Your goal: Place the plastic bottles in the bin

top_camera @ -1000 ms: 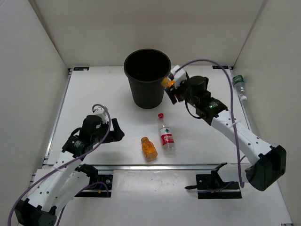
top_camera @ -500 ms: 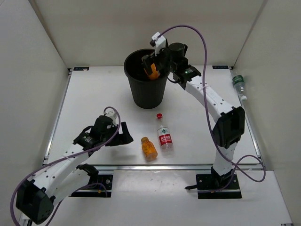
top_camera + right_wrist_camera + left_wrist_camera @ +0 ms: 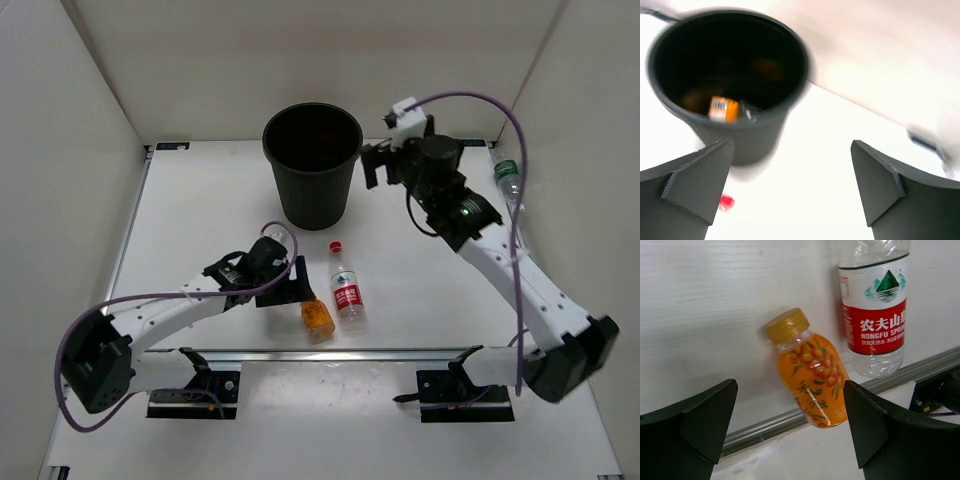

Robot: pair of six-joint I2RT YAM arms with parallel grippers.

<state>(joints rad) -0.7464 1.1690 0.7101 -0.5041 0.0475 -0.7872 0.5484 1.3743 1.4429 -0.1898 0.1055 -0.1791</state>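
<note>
The black bin (image 3: 272, 150) stands at the back centre of the table. In the right wrist view an orange bottle (image 3: 722, 108) lies inside the bin (image 3: 802, 70). My right gripper (image 3: 372, 168) hangs open and empty just right of the rim, also open in its own view (image 3: 792, 145). A second orange bottle (image 3: 317, 316) lies near the front rail, beside a clear bottle with a red cap and label (image 3: 347, 289). My left gripper (image 3: 297, 287) is open just left of the orange bottle (image 3: 810, 370), whose base lies between its jaws (image 3: 790, 390); the red-label bottle (image 3: 874, 315) lies beyond.
A green-labelled bottle (image 3: 508, 178) lies at the right edge against the side wall. A metal rail (image 3: 330, 353) runs along the table's front edge, close in front of both lying bottles. White walls enclose the table on three sides.
My right gripper opened over the bin, dropped its orange bottle inside and swung back to the right of the rim. My left arm reached right, up to the orange bottle on the table.
</note>
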